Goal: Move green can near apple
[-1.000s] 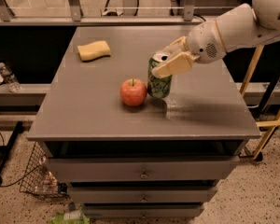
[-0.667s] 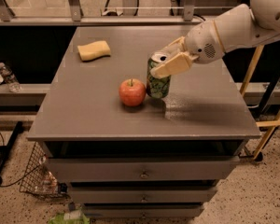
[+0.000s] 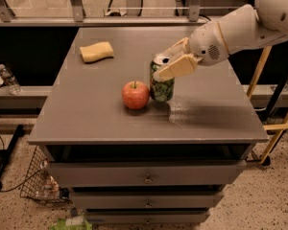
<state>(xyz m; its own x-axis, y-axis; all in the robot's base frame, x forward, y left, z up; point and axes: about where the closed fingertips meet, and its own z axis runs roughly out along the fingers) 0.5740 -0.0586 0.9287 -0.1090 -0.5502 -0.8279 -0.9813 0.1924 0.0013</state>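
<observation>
Camera view, single frame.

Counter (image 3: pixel 101 123): grey, flat-topped, with grey drawers (image 3: pixel 146 174) stacked below its front edge.

Green can (image 3: pixel 162 88): slim aluminium drink can with a mottled green-and-white label and a silver top. It stands upright on the counter, a little right of centre. Base appears to rest on the surface.

Apple (image 3: pixel 135 95): round and red with an orange-yellow blush, short dark stem pointing up. It sits just left of the green can, the two touching or nearly so; I cannot tell which.

Tool (image 3: pixel 161 64): two-finger, cream-coloured, on the end of a white arm (image 3: pixel 240 28) that reaches in from the upper right. It is at the upper part of the green can and is opening around it: the near finger (image 3: pixel 175 67) lies across the can's front just below the rim, and the far finger sits behind the top.

Sponge (image 3: pixel 96 51): yellow and rectangular. It lies flat near the back left of the counter, well apart from the apple and green can.

Floor, left of the counter: a wire basket (image 3: pixel 38 183). A clear plastic water bottle (image 3: pixel 8 78) rests on a low ledge.
</observation>
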